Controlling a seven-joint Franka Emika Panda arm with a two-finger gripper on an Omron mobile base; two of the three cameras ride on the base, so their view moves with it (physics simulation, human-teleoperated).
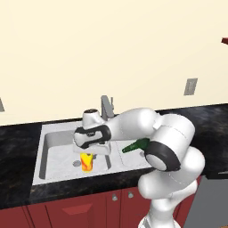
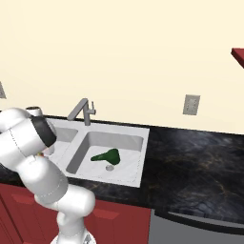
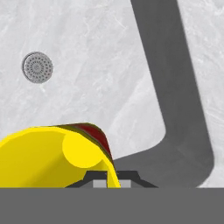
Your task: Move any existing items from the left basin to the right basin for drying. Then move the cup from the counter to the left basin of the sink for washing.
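Our bent white arm reaches to the middle left, gripper pointing down, pinching the small yellow cup over the left white marbled basin.

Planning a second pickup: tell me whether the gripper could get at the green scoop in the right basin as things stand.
Probably not yet: the gripper is shut on the yellow cup over the left basin. The green scoop lies uncovered in the right basin.

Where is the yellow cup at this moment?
In the left base view the yellow cup hangs in the gripper inside the left basin, left of the central divider; the green utensil lies in the right basin.
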